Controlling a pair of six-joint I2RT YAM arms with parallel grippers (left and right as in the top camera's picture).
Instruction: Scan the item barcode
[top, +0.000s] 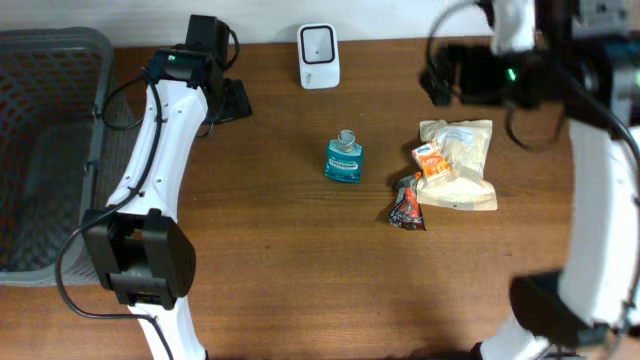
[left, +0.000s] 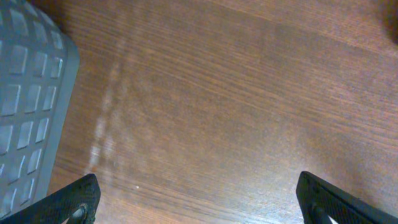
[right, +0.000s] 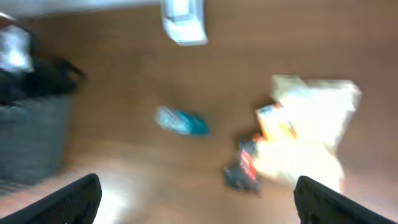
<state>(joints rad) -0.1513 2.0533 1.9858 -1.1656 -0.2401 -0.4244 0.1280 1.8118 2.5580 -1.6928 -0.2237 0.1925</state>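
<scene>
A white barcode scanner (top: 318, 56) stands at the table's back edge. A teal bottle (top: 344, 158) lies mid-table. To its right are a beige pouch (top: 462, 165), a small orange packet (top: 432, 161) and a dark red wrapper (top: 408, 203). My left gripper (top: 232, 100) hovers open over bare wood at the back left, its fingers (left: 74, 200) far apart. My right gripper (top: 440, 78) is raised at the back right, open and empty. Its blurred view shows the scanner (right: 183, 22), bottle (right: 181, 122), pouch (right: 311, 130) and wrapper (right: 245, 168) below it.
A grey mesh basket (top: 45, 150) fills the table's left end, and its rim (left: 37, 106) lies just left of my left gripper. Bare wood runs across the front of the table (top: 300, 290).
</scene>
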